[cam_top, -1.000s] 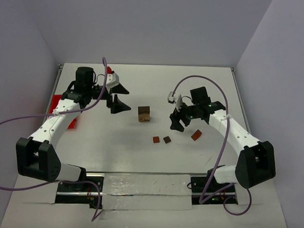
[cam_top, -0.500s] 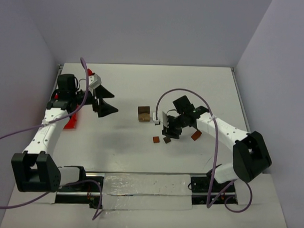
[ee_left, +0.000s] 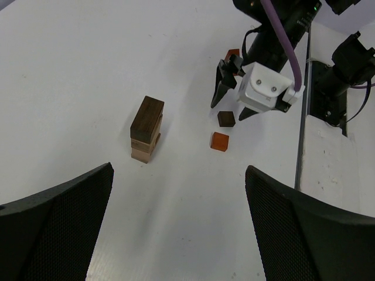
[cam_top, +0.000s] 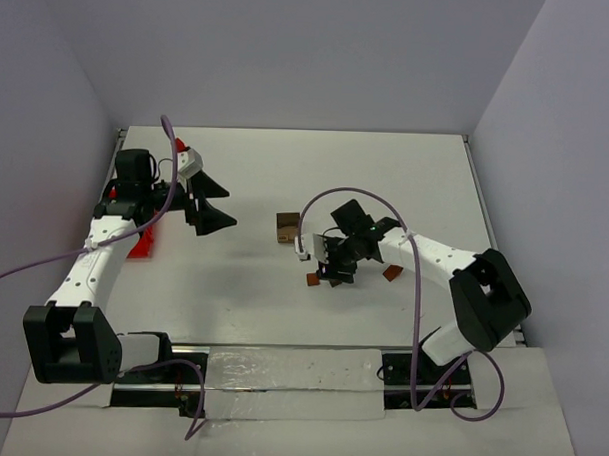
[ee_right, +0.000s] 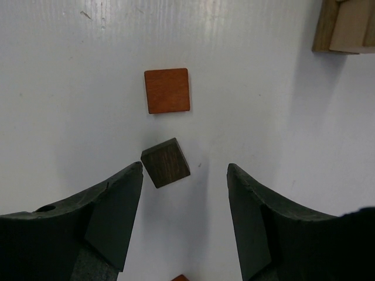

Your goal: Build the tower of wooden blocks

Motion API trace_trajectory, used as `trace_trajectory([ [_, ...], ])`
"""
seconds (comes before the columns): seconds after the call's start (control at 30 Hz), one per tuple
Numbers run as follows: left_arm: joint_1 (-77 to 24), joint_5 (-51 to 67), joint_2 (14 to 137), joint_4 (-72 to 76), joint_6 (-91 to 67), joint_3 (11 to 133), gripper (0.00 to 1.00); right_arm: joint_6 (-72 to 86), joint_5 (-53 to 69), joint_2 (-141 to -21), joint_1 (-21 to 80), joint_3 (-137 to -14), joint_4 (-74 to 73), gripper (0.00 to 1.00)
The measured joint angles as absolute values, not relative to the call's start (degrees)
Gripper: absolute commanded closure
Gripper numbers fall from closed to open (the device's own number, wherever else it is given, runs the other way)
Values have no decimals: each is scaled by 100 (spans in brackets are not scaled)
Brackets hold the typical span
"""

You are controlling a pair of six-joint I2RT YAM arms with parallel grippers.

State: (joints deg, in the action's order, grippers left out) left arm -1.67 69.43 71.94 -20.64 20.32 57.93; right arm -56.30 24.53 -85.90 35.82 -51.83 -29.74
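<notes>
The wood block tower is a short stack, tan at the bottom and dark brown on top, and its edge shows in the right wrist view. My right gripper is open and low over the table. A dark brown cube lies loose between its fingers, close to the left fingertip. A reddish-brown cube lies just beyond. Another reddish block lies to the right. My left gripper hangs wide open and holds nothing, well left of the tower.
A red bin sits at the left table edge beneath the left arm. The right arm's purple cable loops above the loose cubes. A taped strip runs along the near edge between the arm bases.
My right gripper has moved left and down to straddle the dark brown cube, its jaws narrower than before. The left arm drew back to the left, then stayed still.
</notes>
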Motion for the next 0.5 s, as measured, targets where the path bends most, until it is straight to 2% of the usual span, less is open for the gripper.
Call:
trace_trajectory([
  [0.3,-98,6930,7230,-1814,1510,5810,1,-5345,2436,-9044,4042,-5379,-2863,34],
  [0.5,-95,6939,7372,-2246,1854,5997,1,-5218,2444,-9241,4194,-5447,-2774,35],
])
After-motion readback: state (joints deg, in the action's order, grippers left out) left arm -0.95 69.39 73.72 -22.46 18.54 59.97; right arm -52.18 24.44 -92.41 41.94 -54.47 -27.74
